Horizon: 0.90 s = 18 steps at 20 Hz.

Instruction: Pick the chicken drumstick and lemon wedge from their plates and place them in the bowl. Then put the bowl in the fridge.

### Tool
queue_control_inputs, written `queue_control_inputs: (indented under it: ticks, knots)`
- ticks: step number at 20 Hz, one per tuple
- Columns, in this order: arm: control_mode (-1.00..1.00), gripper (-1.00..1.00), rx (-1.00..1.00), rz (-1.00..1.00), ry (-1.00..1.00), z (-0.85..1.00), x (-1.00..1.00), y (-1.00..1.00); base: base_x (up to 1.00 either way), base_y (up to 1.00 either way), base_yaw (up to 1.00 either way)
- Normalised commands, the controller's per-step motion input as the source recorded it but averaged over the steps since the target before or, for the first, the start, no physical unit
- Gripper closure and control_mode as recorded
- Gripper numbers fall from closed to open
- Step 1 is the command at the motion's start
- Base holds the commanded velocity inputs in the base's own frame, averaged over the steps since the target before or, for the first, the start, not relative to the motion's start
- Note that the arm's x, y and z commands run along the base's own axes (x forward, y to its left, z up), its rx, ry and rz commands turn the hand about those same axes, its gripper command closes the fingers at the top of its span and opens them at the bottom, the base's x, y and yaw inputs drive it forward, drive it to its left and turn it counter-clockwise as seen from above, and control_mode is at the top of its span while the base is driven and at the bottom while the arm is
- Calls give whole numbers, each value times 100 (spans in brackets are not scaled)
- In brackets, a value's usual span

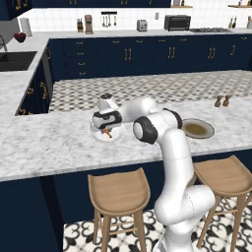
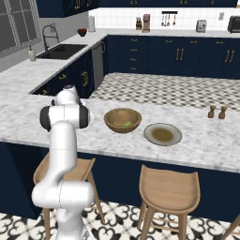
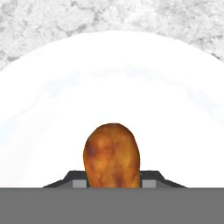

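Presently catalogued: one white arm, reaching forward and down over the marble island counter [image 1: 49, 142], its gripper [image 1: 106, 129] lowered onto the plain white plate [image 1: 98, 135]. Chicken drumstick [image 3: 112, 155]: orange-brown, lying on that white plate, seen in the hand view rising between the two dark finger tips [image 3: 72, 180], which stand close against either side of its lower end; the jaws are narrowed onto it and appear to grip it, though the contact itself sits at the bottom edge of that view. In the left base view the drumstick's orange end pokes out just under the hand, at plate level. Wooden bowl [image 2: 122, 120]: round, deep, brown, standing on the counter to the right of the arm, between the arm's elbow and the second plate. Lemon wedge [image 2: 127, 123]: small, yellow-green, lying inside the bowl against its near wall. Grey-rimmed plate [image 2: 162, 134]: brownish centre, just beside the bowl on its right, apart from it. Two small brown shakers [image 2: 217, 112]: upright, side by side, farther right on the counter, well apart from the plates. Two wooden stools [image 2: 168, 187]: tucked against the near face of the island. Background: navy cabinets [image 1: 147, 54] with brass handles, a sink [image 2: 63, 50] with dark faucet at left.
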Motion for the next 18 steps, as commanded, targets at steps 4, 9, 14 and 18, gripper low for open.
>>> queue_control_inputs:
  ticks: [4, 9, 14, 18]
  knots:
    - [-100, 100, 1, 0, -1, 87, -19, -38, 0, 0, 0]
    - [-100, 100, 4, 0, 0, 86, -49, -79, 0, 0, 0]
    - [-100, 100, 11, -7, 0, 65, -58, -100, 0, 0, 0]
    - [-100, 100, 17, -10, 7, 37, -19, -100, 0, 0, 0]
